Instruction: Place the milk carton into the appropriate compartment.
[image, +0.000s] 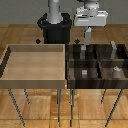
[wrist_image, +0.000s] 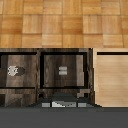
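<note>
Carton (image: 87, 36) hangs upright, pinched in our tool (image: 88, 29), high over the rear compartments of the dark bin (image: 95, 80). The tool's fingers are held well apart by its width. In the wrist view we see only a grey sliver of the carton (wrist_image: 62, 103) over the bin's rim. Below lies a small grey block (image: 84, 73) among the dividers, and a round piece (wrist_image: 13, 71) in one cell. On the exterior view's left stands the light wooden tray (image: 10, 62).
</note>
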